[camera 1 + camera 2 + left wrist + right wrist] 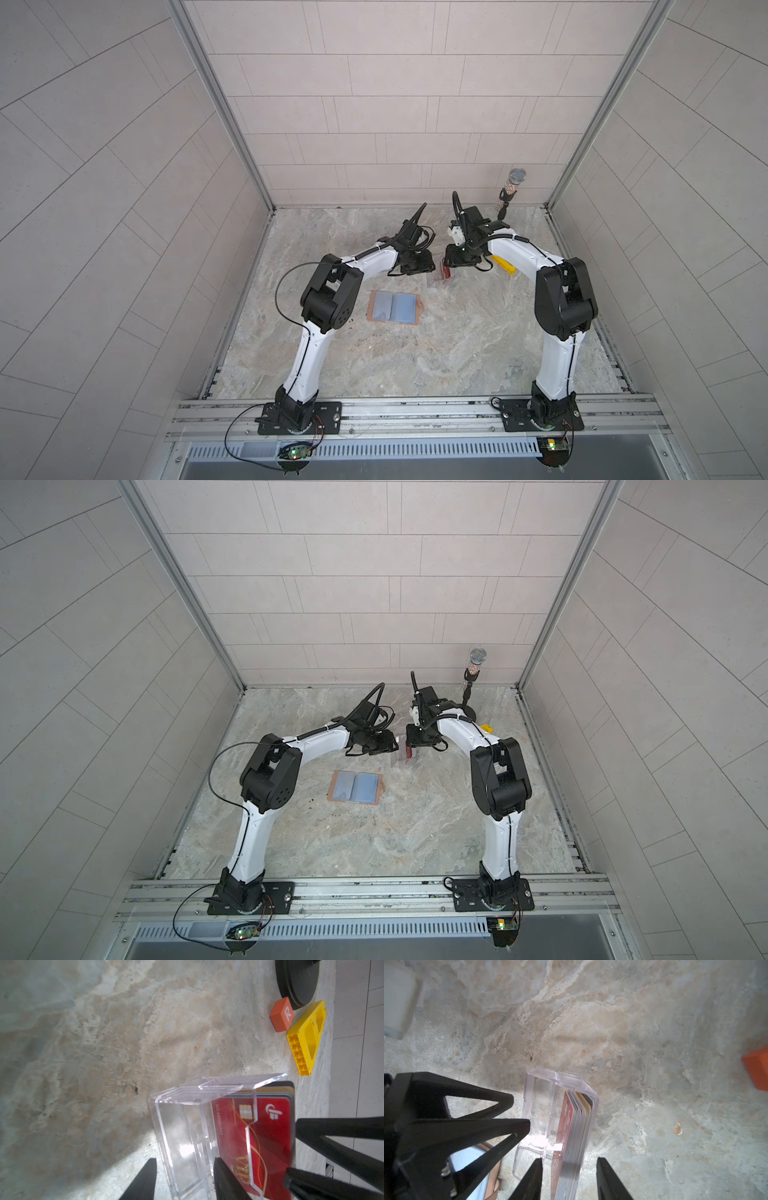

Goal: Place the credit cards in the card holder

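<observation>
The right gripper [569, 1159] stood part-open astride the credit cards [576, 1132], which were packed on edge in the clear acrylic box [542, 1093]. The left gripper [185, 1159], also unclosed, straddled the box's empty half. The card holder [392, 306] lay open, well apart. The cards looked thin, stiff and slick, so were probably best pinched across the faces at the exposed top edge.

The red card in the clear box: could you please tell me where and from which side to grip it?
Likely the upper edge of the red card, from above: it stands on edge at the front of the stack, rising past the wall of the clear box, with empty space before its face.
</observation>
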